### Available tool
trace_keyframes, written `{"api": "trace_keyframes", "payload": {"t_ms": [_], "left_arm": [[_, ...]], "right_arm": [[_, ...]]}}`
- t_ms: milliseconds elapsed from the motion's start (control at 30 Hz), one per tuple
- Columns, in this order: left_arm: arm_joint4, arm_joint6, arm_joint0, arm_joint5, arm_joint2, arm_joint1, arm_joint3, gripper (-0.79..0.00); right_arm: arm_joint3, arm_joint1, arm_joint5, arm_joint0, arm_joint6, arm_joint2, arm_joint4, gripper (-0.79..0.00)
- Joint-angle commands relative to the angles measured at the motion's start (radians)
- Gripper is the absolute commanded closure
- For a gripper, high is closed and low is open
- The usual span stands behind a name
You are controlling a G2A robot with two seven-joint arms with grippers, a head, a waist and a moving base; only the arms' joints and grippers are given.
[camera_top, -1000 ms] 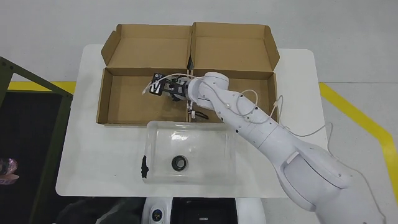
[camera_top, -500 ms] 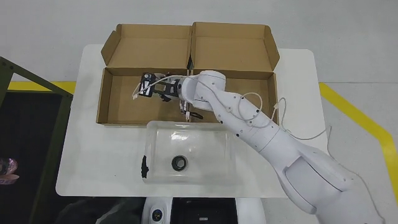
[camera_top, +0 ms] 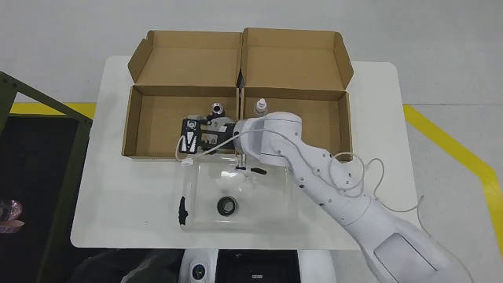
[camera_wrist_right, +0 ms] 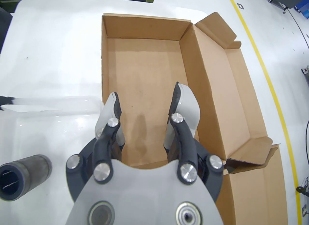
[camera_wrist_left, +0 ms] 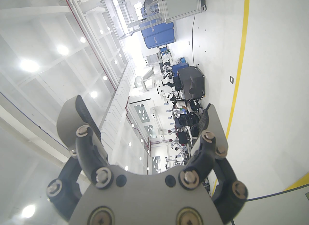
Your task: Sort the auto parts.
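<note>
My right gripper (camera_wrist_right: 146, 105) stands open and empty over the bare floor of the left cardboard box (camera_wrist_right: 144, 71). From above, that gripper (camera_top: 189, 136) is high above the box (camera_top: 153, 130), close to its front wall. A small metal part (camera_top: 214, 111) lies at the back of this box. Just across the divider, a small white part (camera_top: 260, 108) sits in the right cardboard box (camera_top: 314, 122). A dark metal cylinder (camera_top: 227, 204) lies in the clear plastic bin (camera_top: 267, 204); it also appears beside the wrist (camera_wrist_right: 24, 176). My left gripper (camera_wrist_left: 144, 110) is open, aimed at the room.
Both boxes have their lids (camera_top: 244, 59) folded back toward the far table edge. The clear bin sits right against the boxes' front walls. White tabletop (camera_top: 106, 196) lies bare to the left of the bin. A green frame (camera_top: 31, 98) borders the table's left side.
The right gripper has moved from the back of the left box toward its front wall. The small metal part and the white part now show where the arm was.
</note>
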Motion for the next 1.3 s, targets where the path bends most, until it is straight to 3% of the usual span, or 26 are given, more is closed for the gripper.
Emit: {"api": "trace_keyframes", "payload": {"t_ms": [0, 667, 1267], "left_arm": [[0.000, 0.000, 0.000, 0.000, 0.000, 0.000, 0.000, -0.785], [0.000, 0.000, 0.000, 0.000, 0.000, 0.000, 0.000, -0.785], [0.000, 0.000, 0.000, 0.000, 0.000, 0.000, 0.000, -0.785]], "right_arm": [[-0.051, 0.012, -0.019, -0.040, 0.014, 0.020, -0.002, -0.391], [-0.366, 0.107, -0.197, -0.341, 0.083, 0.181, -0.023, -0.437], [-0.407, 0.151, -0.268, -0.461, 0.069, 0.179, -0.043, -0.440]]}}
